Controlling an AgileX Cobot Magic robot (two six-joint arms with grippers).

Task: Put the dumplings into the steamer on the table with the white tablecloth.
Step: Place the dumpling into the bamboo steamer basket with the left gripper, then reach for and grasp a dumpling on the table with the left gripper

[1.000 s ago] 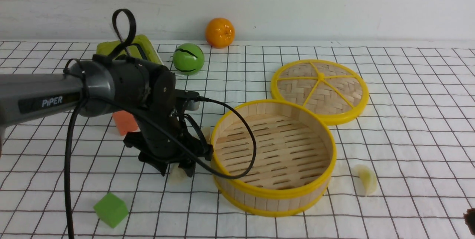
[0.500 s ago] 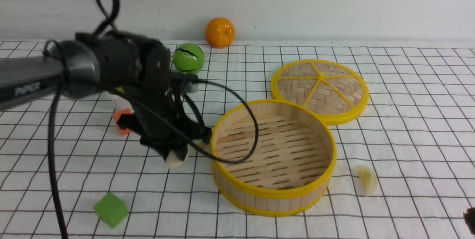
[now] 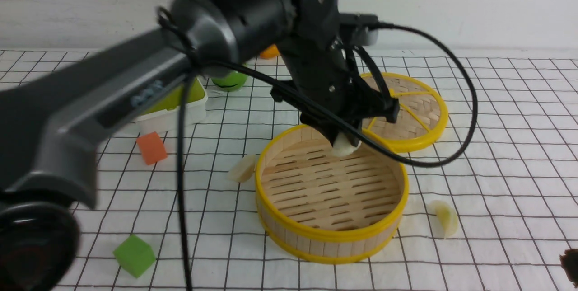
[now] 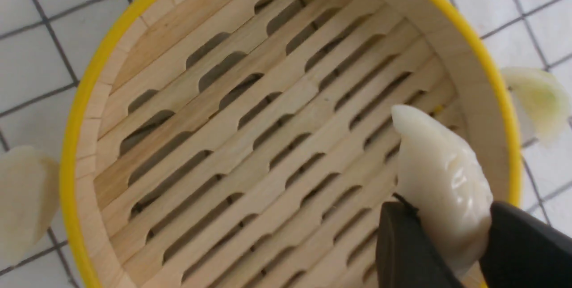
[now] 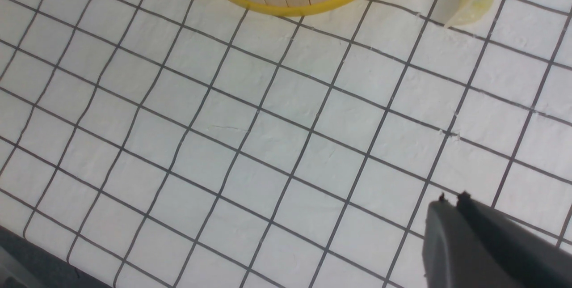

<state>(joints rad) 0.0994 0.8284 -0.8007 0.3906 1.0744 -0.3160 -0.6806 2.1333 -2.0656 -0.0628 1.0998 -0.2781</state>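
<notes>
Now, at your far left a small green cube (image 3: pixel 134 255) lies near the front of the white tablecloth with the thin black grid (image 3: pixel 505 164). Behind it you see an orange cube (image 3: pixel 151 147), and farther back a white box with a yellow-green lid (image 3: pixel 174 110), partly hidden by the left arm. A green ball (image 3: pixel 230 81) peeks out under that arm, and a sliver of a round orange fruit (image 3: pixel 270 51) shows near the wall.

Next, a cream-white crescent dumpling (image 3: pixel 243 168) lies on the cloth just beside the left wall of the round bamboo steamer with yellow rims (image 3: pixel 332 236), outside it.

Your left gripper (image 3: pixel 345 144) hangs over the far part of the steamer. Its black fingers (image 4: pixel 402 252) are pinched narrowly on a pleated cream-white dumpling (image 4: pixel 435 167), which hangs well above the rim, clear of the slatted floor.

Behind and to the right, a flat woven bamboo lid with yellow spokes (image 3: pixel 420 114) lies on the cloth, its near edge meeting the steamer's far rim in the front view. A yellowish-green-tinged dumpling (image 3: pixel 445 218) lies on the cloth near the steamer's right side, apart from it.

At your far right, your right gripper (image 5: pixel 451 201) hovers over bare cloth near the front corner, fingertips pressed together and holding nothing. The front view catches only a dark sliver of it at the edge.
</notes>
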